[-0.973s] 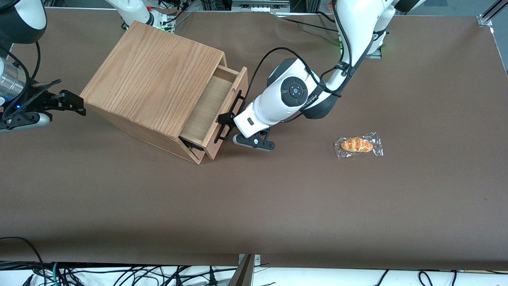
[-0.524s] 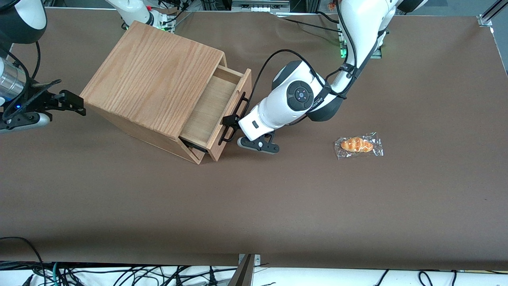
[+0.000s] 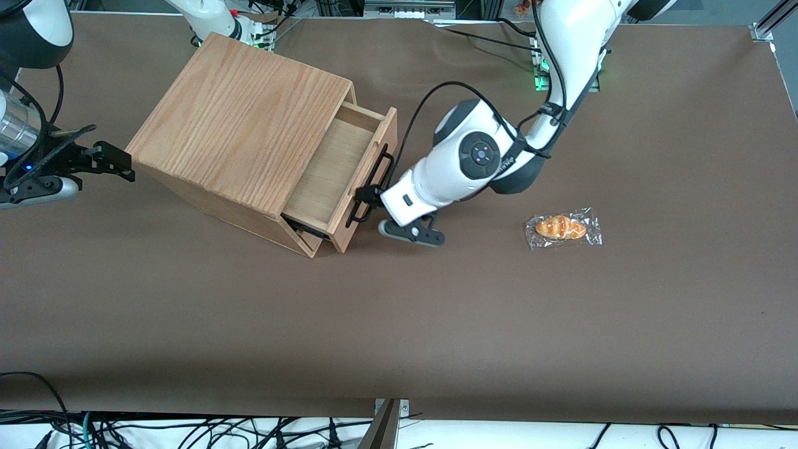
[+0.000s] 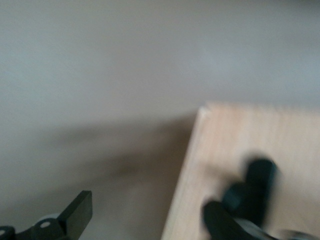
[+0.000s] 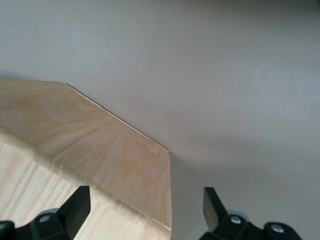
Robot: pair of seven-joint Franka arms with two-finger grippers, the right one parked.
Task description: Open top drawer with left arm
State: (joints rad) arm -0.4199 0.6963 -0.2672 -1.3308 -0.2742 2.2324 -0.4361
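the light oak top drawer (image 3: 349, 171) of the wooden box cabinet (image 3: 243, 121) stands partly pulled out, pale plywood floor showing. the glossy white left arm (image 3: 464, 163) reaches down to its front, and the black gripper (image 3: 369, 198) sits at the long black u-shaped bar handle (image 3: 372, 186). the fingers are wide open. the wrist view is smeared: only the drawer front (image 4: 250, 150) and a dark handle blur read. a clear-wrapped orange bread roll (image 3: 562, 227) lies well apart, toward the working arm's end of the brown table (image 3: 399, 324).

The top drawer (image 3: 336, 171) now stands farther out of the cabinet (image 3: 243, 125), drawn along by the end effector (image 3: 368, 198) hooked at its handle (image 3: 372, 186).
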